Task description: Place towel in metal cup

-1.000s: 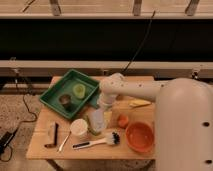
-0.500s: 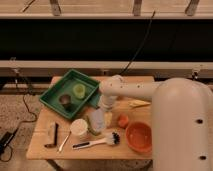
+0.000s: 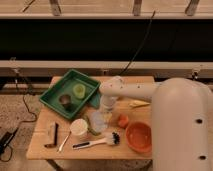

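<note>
The towel, a pale grey-blue limp cloth, lies on the wooden table near its middle, beside a white cup. The metal cup, small and dull grey-brown, stands in the green tray at the table's back left, next to a yellow-green cup. My gripper hangs from the white arm just above the towel's far edge, to the right of the tray. Whether it touches the towel is not visible.
An orange bowl sits front right, with a small orange object beside it. A brush, a spoon and a brown block lie along the front. A yellow item lies in front of my arm.
The arm's wrist has shifted very slightly to the right. The towel has shifted slightly; the cups and tray have not moved.
</note>
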`<action>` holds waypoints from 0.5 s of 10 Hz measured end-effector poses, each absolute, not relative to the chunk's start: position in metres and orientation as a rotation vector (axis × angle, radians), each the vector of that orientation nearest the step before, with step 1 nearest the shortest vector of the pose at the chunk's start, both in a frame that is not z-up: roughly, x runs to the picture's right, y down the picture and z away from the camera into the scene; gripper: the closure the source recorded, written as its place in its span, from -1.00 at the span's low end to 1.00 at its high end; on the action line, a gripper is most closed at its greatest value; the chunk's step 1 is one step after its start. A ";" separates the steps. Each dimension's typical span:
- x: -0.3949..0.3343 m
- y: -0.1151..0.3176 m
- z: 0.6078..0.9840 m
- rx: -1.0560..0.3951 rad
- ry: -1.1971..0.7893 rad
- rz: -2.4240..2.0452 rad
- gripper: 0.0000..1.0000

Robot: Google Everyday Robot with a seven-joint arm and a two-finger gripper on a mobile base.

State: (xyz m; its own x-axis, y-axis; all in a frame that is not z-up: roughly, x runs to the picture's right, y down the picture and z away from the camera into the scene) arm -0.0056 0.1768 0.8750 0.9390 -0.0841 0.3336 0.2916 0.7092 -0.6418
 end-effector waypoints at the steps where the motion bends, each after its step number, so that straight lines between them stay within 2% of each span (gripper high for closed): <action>1: -0.005 0.178 0.874 -0.760 -0.291 -0.211 0.46; 3: -0.005 0.180 0.872 -0.764 -0.294 -0.209 0.90; 5: -0.005 0.177 0.871 -0.759 -0.297 -0.206 1.00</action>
